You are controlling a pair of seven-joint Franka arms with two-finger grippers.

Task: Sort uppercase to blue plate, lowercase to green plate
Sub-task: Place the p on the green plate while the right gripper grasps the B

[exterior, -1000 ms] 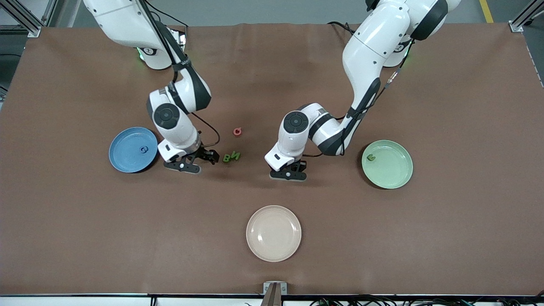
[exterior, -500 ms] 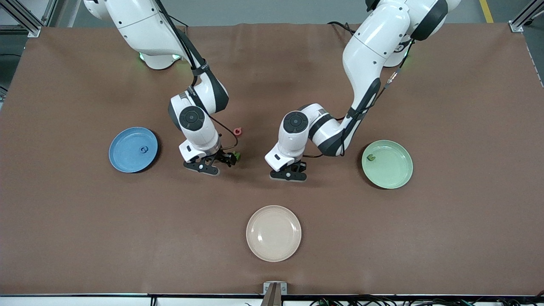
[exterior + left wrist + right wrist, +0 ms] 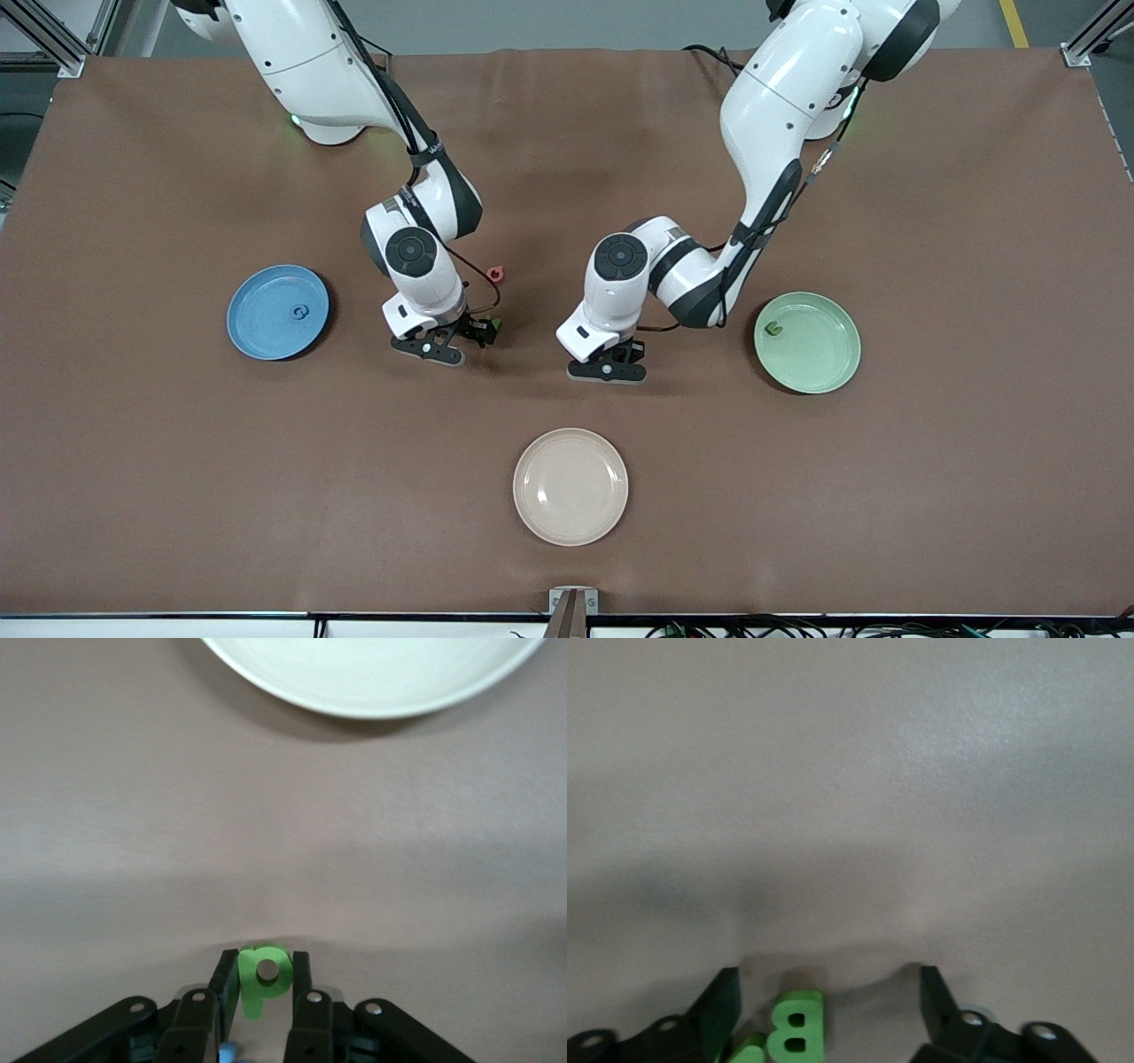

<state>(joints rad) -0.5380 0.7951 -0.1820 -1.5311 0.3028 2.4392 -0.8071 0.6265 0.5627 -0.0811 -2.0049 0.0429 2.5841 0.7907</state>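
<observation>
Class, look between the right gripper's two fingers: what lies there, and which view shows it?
A green foam capital B lies between the open fingers of the right gripper, not yet clamped. The right wrist view shows this.

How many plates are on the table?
3. The blue plate lies toward the right arm's end, the green plate toward the left arm's end, and the cream plate between them, nearest the front camera.

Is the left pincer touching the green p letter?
Touching. The left wrist view shows the left pincer shut on the green p, both fingers pressed against its sides.
</observation>
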